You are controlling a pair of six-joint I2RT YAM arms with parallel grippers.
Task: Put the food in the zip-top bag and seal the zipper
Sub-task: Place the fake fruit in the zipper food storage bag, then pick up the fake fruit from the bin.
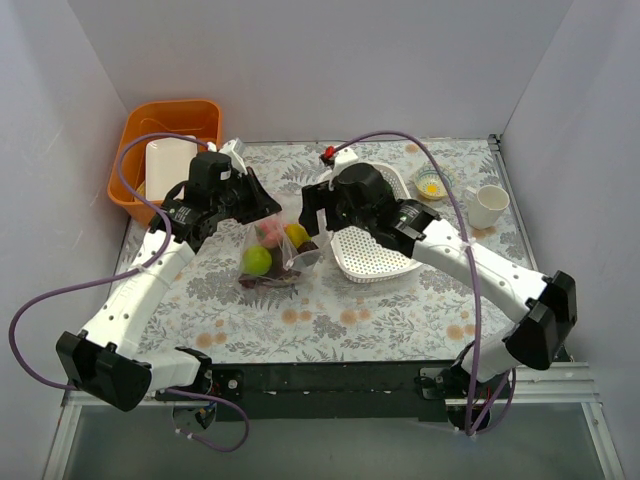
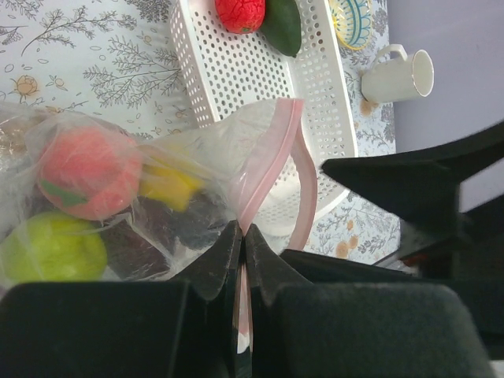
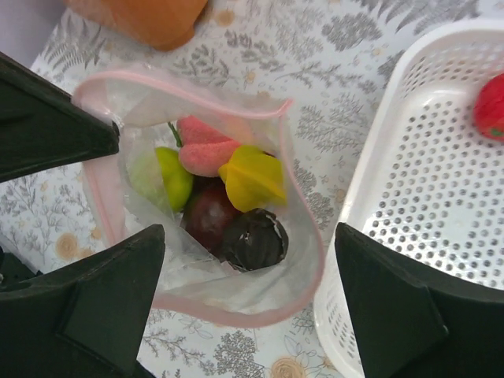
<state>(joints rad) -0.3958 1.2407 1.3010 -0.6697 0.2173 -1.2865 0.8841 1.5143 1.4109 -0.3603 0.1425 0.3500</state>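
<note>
Pinching the zipper (image 2: 272,157) at one end of the mouth, your left tool (image 2: 242,236) is clamped tight on the pink strip and holds the bag (image 3: 303,244) up just beside the left long side of the basket (image 3: 409,197). The mouth gapes as a wide loop facing upward, its long axis running roughly along that side of the basket.

Your right tool (image 3: 250,232) hovers over the mouth, on the bag's side of the basket rim. Its jaws are spread wide with nothing between them.

Inside the bag you can see a pink fruit (image 3: 203,146), a star fruit (image 3: 253,177), a green fruit (image 3: 173,177) and two dark ones underneath (image 3: 209,216). The bag's bottom rests on the tabletop (image 1: 330,310) left of the basket.

Loading does not look finished. A red fruit (image 2: 240,14) and an avocado (image 2: 283,27) lie touching each other at the far end of the basket, well away from the bag.

That is the relation to steer by: both pieces lie past the right tool, across the basket floor toward its far end. The right arm is the free one and the nearer one. I judge your next move is to carry it to that far end, while the left tool keeps the mouth open. The zipper is not yet sealed anywhere along its length that you can see.
</note>
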